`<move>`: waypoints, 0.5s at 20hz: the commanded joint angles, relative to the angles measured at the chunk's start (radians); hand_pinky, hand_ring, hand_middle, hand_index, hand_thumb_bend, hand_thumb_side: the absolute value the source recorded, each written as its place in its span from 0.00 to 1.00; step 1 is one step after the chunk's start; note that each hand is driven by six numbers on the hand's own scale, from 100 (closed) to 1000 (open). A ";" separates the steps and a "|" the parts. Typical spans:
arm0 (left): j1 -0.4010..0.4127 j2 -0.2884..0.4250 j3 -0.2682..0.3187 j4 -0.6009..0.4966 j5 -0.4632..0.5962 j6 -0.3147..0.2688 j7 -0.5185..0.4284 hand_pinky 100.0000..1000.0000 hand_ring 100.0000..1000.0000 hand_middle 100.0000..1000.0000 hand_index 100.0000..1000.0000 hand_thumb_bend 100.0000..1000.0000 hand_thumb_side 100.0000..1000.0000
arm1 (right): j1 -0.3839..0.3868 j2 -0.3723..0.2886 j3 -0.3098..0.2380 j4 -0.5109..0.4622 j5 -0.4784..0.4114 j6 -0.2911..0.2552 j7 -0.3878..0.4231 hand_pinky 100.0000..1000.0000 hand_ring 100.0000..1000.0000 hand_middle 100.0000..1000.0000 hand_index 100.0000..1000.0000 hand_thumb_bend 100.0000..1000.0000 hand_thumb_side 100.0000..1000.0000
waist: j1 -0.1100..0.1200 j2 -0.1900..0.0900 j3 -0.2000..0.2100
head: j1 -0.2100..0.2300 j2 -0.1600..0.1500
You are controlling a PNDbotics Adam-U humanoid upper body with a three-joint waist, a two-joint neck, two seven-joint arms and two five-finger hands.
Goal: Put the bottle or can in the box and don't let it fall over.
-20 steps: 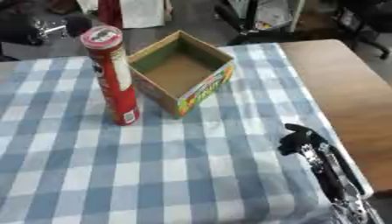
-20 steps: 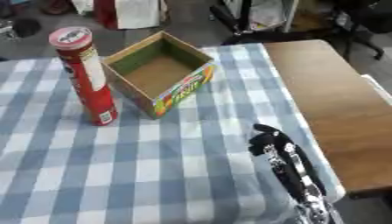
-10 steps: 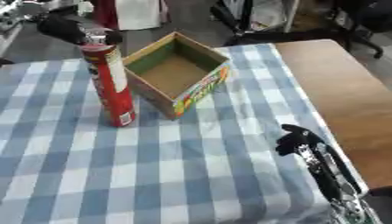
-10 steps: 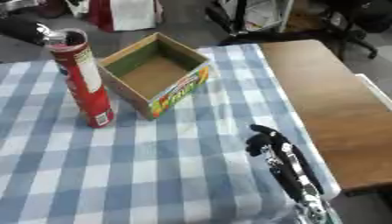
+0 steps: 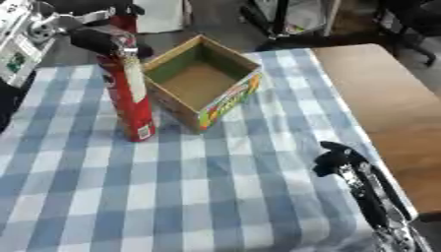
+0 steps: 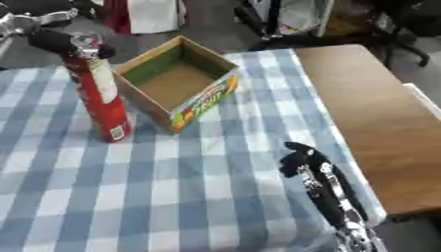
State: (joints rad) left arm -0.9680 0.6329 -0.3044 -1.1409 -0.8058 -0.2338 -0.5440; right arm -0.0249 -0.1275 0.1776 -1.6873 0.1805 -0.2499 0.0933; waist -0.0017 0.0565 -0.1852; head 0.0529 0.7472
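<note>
The left robot hand (image 5: 102,40) has come down onto the can's (image 5: 129,98) top since a second ago, fingers curled round it. The can stands upright beside the box (image 5: 203,81) (far left of the checked counter (image 5: 215,197)). The right robot hand (image 5: 340,157) hovers near the right edge, fingers relaxed.

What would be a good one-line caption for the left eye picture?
Robot's left hand closes around the top of a tall red cylindrical can beside an open cardboard box.

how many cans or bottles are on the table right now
1: a tall red can standing upright on the checked cloth, just left of the open box, with the left robot hand at its top. None visible inside the box.
</note>
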 commanded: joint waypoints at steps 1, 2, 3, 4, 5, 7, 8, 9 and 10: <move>-0.021 0.014 0.012 0.005 -0.014 -0.010 -0.009 0.84 0.83 0.82 0.99 0.51 0.99 | -0.007 -0.010 -0.002 -0.007 0.000 -0.002 0.002 0.55 0.55 0.54 0.81 0.00 0.90 | 0.002 -0.018 -0.001 | 0.005 0.005; -0.020 0.014 0.010 0.008 -0.017 -0.013 -0.015 0.84 0.83 0.82 0.99 0.51 0.99 | -0.007 -0.010 -0.002 -0.007 0.000 -0.002 0.002 0.55 0.55 0.54 0.81 0.00 0.90 | 0.001 -0.017 -0.001 | 0.006 0.004; -0.020 0.014 0.010 0.011 -0.021 -0.016 -0.022 0.84 0.83 0.82 0.99 0.51 0.99 | -0.007 -0.010 -0.001 -0.007 0.000 -0.002 0.002 0.55 0.55 0.54 0.81 0.00 0.90 | 0.001 -0.017 -0.001 | 0.006 0.004; -0.019 0.014 0.009 0.012 -0.023 -0.018 -0.027 0.83 0.82 0.82 0.99 0.51 1.00 | -0.007 -0.010 -0.002 -0.007 0.000 -0.002 0.003 0.55 0.55 0.54 0.81 0.00 0.90 | 0.001 -0.017 -0.001 | 0.006 0.004; -0.018 0.014 0.009 0.014 -0.026 -0.020 -0.033 0.83 0.82 0.82 0.99 0.51 0.99 | -0.007 -0.010 -0.002 -0.007 0.000 -0.002 0.002 0.55 0.55 0.54 0.81 0.00 0.90 | 0.001 -0.017 -0.001 | 0.006 0.004; -0.016 0.015 0.008 0.016 -0.031 -0.023 -0.043 0.83 0.82 0.81 0.99 0.51 0.99 | -0.007 -0.010 -0.002 -0.007 0.000 -0.002 0.002 0.55 0.55 0.54 0.81 0.00 0.90 | 0.001 -0.017 0.000 | 0.007 0.004; -0.015 0.015 0.008 0.018 -0.033 -0.024 -0.047 0.83 0.82 0.81 0.99 0.50 0.99 | -0.007 -0.010 -0.002 -0.006 0.000 -0.002 0.002 0.55 0.55 0.54 0.81 0.00 0.90 | 0.001 -0.017 0.000 | 0.006 0.004; -0.014 0.015 0.008 0.019 -0.034 -0.026 -0.052 0.83 0.82 0.80 0.99 0.50 0.99 | -0.007 -0.010 -0.002 -0.006 0.001 -0.002 0.002 0.55 0.55 0.54 0.81 0.00 0.90 | 0.001 -0.016 0.000 | 0.006 0.004; -0.012 0.015 0.008 0.020 -0.034 -0.028 -0.057 0.82 0.81 0.79 0.98 0.50 0.99 | -0.007 -0.010 -0.002 -0.006 0.001 -0.002 0.002 0.55 0.55 0.54 0.81 0.00 0.90 | 0.001 -0.016 0.000 | 0.005 0.004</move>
State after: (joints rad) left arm -0.9642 0.6327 -0.3045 -1.1154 -0.8374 -0.2596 -0.5937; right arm -0.0249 -0.1275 0.1786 -1.6871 0.1805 -0.2499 0.0933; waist -0.0017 0.0565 -0.1851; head 0.0590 0.7504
